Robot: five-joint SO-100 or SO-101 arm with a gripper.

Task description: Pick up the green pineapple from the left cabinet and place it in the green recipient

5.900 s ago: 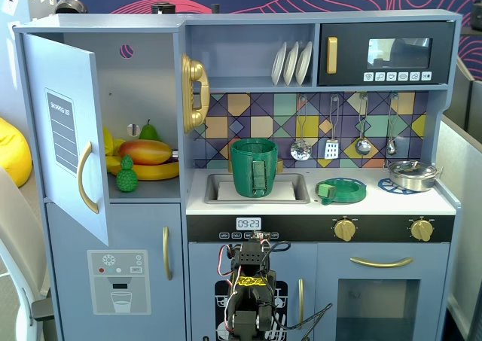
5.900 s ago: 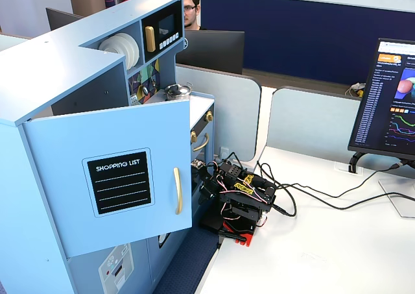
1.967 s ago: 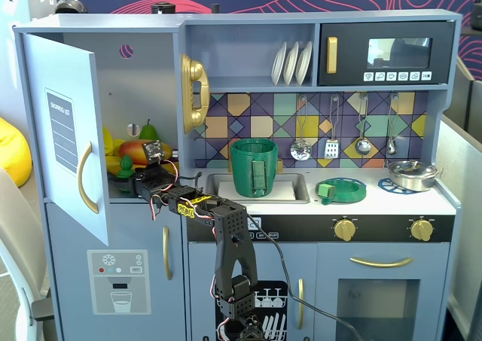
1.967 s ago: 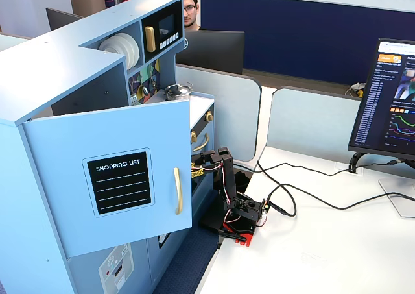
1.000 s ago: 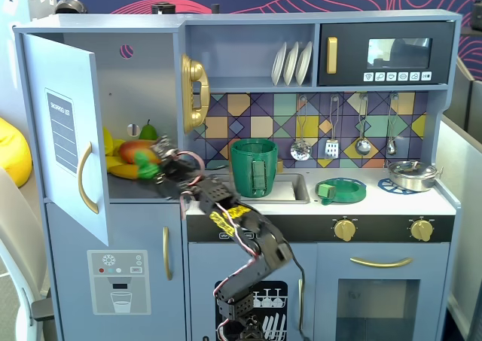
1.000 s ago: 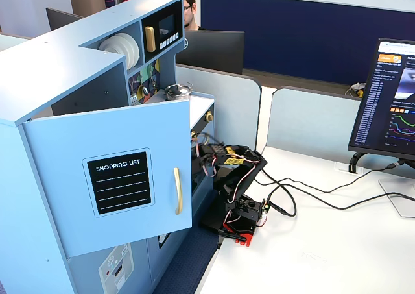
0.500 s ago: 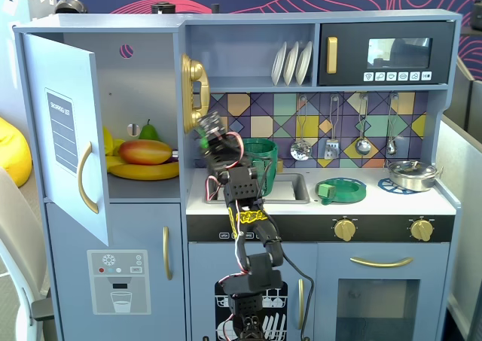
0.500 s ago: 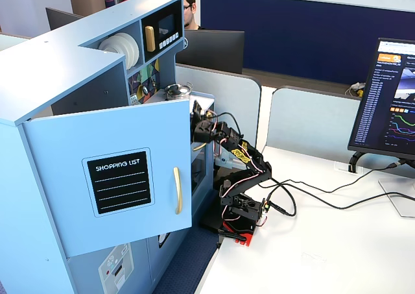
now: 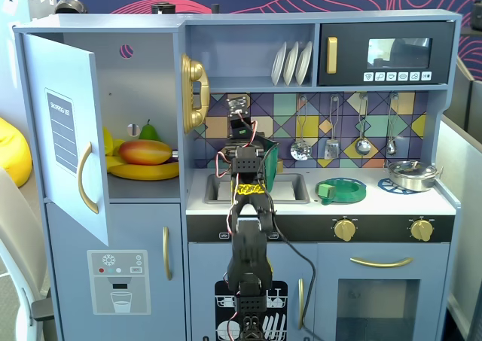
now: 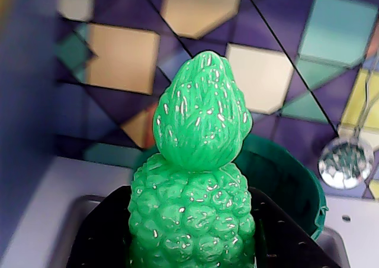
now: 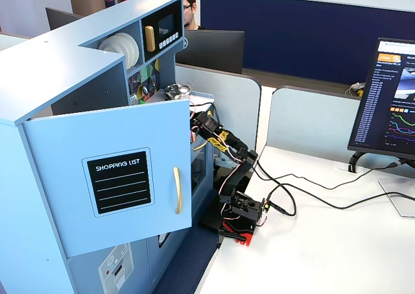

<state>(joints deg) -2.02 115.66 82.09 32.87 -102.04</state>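
Wrist view, near: fingers (image 10: 192,244) clamped on green pineapple (image 10: 194,179), crown up. Just behind, green recipient (image 10: 296,185) rim, mouth open, unobstructed. Far: tiled backsplash (image 10: 266,73). Left cabinet (image 9: 113,108) door open, well apart.

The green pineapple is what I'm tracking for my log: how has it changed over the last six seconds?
The green pineapple left the left cabinet shelf. The arm rose from its folded rest, reached in, closed the tool on it and carried it rightward; it now sits clamped, just before the green recipient. The mango, bananas, flat green dish and open door stayed put.
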